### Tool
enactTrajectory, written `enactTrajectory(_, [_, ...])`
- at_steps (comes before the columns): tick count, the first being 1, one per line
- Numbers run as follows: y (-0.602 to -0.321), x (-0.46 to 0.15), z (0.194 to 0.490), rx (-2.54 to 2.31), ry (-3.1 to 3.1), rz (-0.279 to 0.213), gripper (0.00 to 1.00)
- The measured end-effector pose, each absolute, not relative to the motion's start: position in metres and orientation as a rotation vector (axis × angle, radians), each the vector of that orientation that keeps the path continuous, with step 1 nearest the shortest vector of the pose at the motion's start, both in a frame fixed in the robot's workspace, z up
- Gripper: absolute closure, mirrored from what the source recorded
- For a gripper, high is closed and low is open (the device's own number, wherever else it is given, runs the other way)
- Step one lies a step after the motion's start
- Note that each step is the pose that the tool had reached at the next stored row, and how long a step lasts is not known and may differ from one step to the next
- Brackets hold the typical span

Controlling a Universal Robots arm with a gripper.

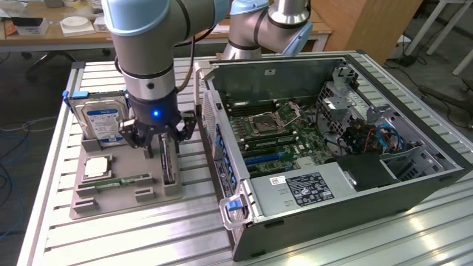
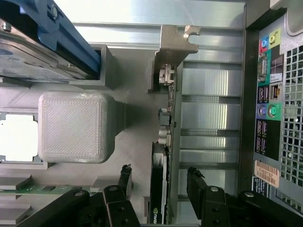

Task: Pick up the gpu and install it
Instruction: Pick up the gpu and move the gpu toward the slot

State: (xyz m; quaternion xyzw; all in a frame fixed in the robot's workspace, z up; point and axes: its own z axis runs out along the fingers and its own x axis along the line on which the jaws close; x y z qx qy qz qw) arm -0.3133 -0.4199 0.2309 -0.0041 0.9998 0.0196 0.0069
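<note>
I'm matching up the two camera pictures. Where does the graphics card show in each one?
Exterior view: the graphics card stands on edge in the grey holder, on the exterior view's left of the computer case.
Wrist view: the graphics card is seen edge-on, between the open fingers.
Shared landmark: the hard drive in the same holder.

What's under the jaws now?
Thin dark rectangular gpu card, on edge in the grey plastic parts tray, jaws open either side. Its lower edge is hidden in the slot.

The tool (image 1: 162, 145) hides the far end of the gpu (image 1: 168, 169) in the exterior view.
</note>
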Motion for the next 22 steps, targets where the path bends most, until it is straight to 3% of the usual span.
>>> enactTrajectory(5, [-0.4199,-0.3133,0.2297,-0.013,3.128,0.061,0.4])
enactTrajectory(6, [-0.4199,-0.3133,0.2296,-0.013,3.127,0.061,0.34])
enactTrajectory(9, [-0.4199,-0.3133,0.2296,-0.013,3.127,0.061,0.33])
enactTrajectory(10, [-0.4199,-0.3133,0.2296,-0.013,3.127,0.061,0.26])
enactTrajectory(14, [-0.4199,-0.3133,0.2296,-0.013,3.127,0.061,0.26])
enactTrajectory(21, [-0.4198,-0.3133,0.2296,-0.013,3.127,0.061,0.36])
enactTrajectory(22, [-0.4199,-0.3133,0.2296,-0.013,3.127,0.061,0.44])
